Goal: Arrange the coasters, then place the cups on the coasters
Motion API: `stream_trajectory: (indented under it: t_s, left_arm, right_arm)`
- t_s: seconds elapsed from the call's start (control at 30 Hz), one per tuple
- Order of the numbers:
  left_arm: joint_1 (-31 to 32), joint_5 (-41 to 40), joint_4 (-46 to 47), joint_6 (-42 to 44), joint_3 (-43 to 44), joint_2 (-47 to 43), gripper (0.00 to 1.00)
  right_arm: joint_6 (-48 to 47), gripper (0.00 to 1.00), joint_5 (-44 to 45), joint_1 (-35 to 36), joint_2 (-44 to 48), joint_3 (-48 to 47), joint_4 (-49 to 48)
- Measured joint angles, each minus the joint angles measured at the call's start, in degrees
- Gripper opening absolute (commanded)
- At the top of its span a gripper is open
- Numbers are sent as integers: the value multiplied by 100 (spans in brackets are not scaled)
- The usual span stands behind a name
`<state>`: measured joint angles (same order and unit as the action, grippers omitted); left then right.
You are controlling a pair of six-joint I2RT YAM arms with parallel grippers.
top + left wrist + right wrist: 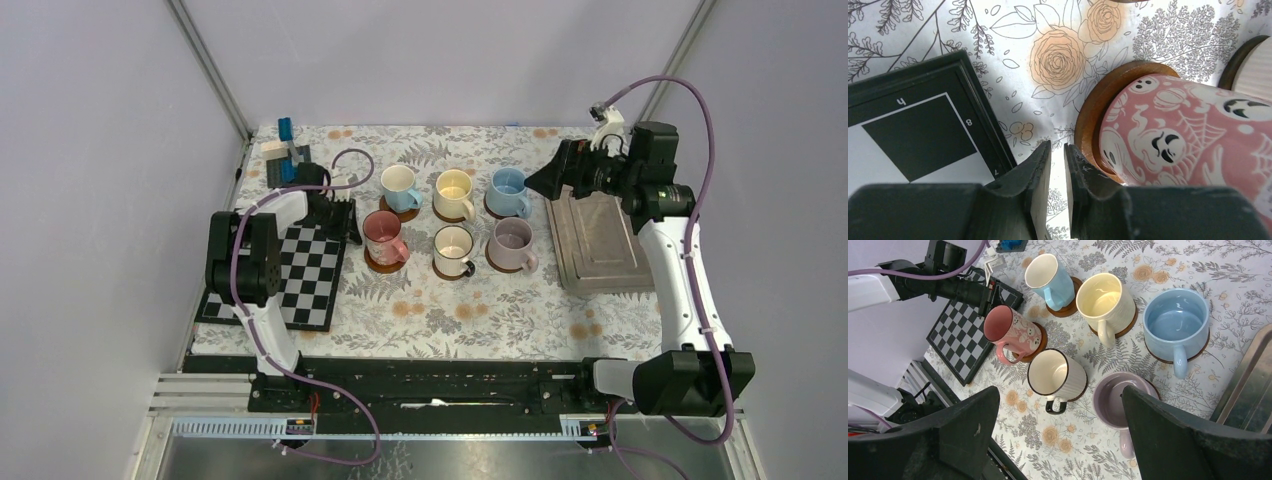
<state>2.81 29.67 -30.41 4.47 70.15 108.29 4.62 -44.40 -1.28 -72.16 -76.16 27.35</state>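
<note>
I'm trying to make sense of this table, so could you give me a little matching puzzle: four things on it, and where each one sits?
Things:
1 pink cup
2 yellow cup
3 lilac cup
4 metal tray

Places:
A middle of the back row
B far right of the table
C front row, next to the tray
D front row, next to the chequered board

Pairs: 1-D, 2-A, 3-C, 4-B
</note>
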Motion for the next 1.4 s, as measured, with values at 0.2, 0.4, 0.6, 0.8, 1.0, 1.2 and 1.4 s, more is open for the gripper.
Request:
stream_trajectory:
  t_s: [0.2, 0.4, 0.6, 0.8, 1.0, 1.2, 1.4]
  left_arm:
    - [70, -22, 105, -24, 35, 188, 22]
    - [170, -11, 181, -26, 122, 289, 20]
    - [210, -17, 208, -28, 114, 289, 18]
    - [223, 0, 249, -44, 92, 289, 17]
    - [295, 44, 345, -68, 57, 289, 15]
    - [343, 52, 363, -131, 44, 289, 13]
    - [343, 116, 476, -153, -46, 254, 12]
  right_arm:
    - [87, 99, -39, -61, 15, 55, -81]
    - [136, 100, -118, -66, 24, 116, -111]
    - [155, 100, -133, -66, 33, 157, -118]
    - [195, 100, -136, -72, 35, 240, -160]
    - [210, 99, -136, -72, 37, 258, -162]
    - [227, 100, -136, -76, 46, 284, -201]
    - [236, 100, -136, -76, 46, 286, -238]
